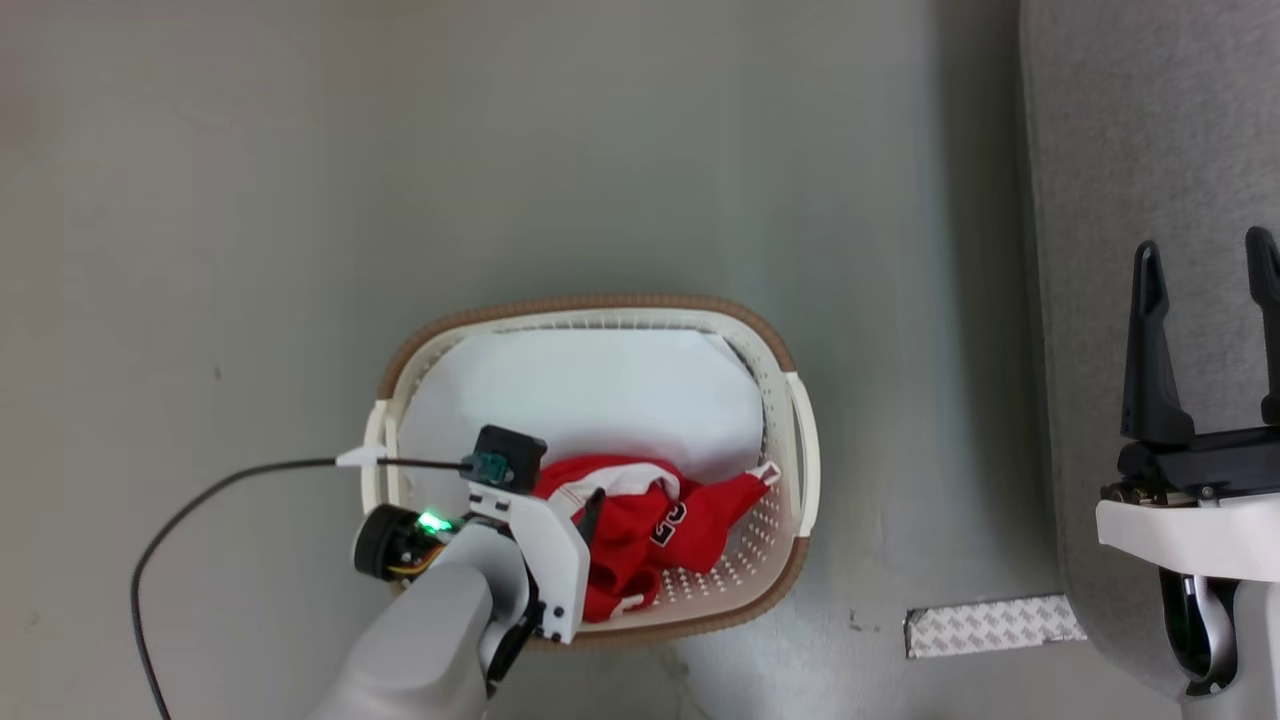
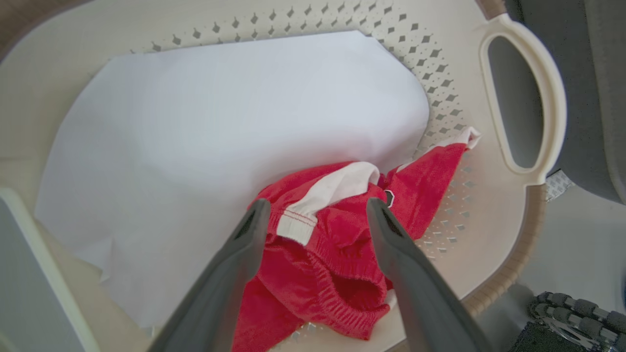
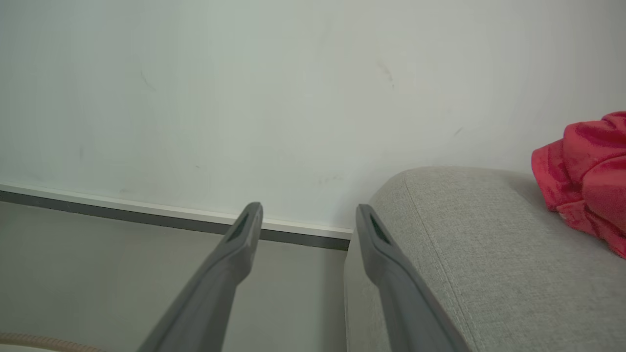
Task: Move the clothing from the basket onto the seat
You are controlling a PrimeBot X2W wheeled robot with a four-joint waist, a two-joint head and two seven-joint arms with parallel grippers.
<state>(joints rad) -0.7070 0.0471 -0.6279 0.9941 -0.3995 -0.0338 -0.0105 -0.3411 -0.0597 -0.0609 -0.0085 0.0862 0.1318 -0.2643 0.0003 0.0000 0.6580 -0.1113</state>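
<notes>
A plain room arranged like a home corner: bare grey floor [image 1: 600, 150], pale wall [image 3: 244, 73] with a skirting board [image 3: 146, 215], a grey fabric seat [image 1: 1130, 120] at far right, a laundry basket [image 1: 600, 303] mid-frame.

Illumination: even, diffuse, moderately bright in all views; source not identifiable. Soft shadow cast on floor [image 1: 970, 400] right of basket [image 1: 600, 302]; darker band noted along seat [image 1: 1130, 150] edge. White sheet [image 2: 220, 122] rendered near overexposed in left wrist view, little texture retained. Green glow of indicator light [image 1: 432, 521] seen in head view. Wide-angle bending observed at wrist-view edges: handle [image 2: 550, 93] strongly curved. Left hand [image 2: 318, 205] fingers [image 2: 220, 283] rendered soft toward lower frame edge. Wall [image 3: 293, 98] evenly lit, faint marks resolved.
</notes>
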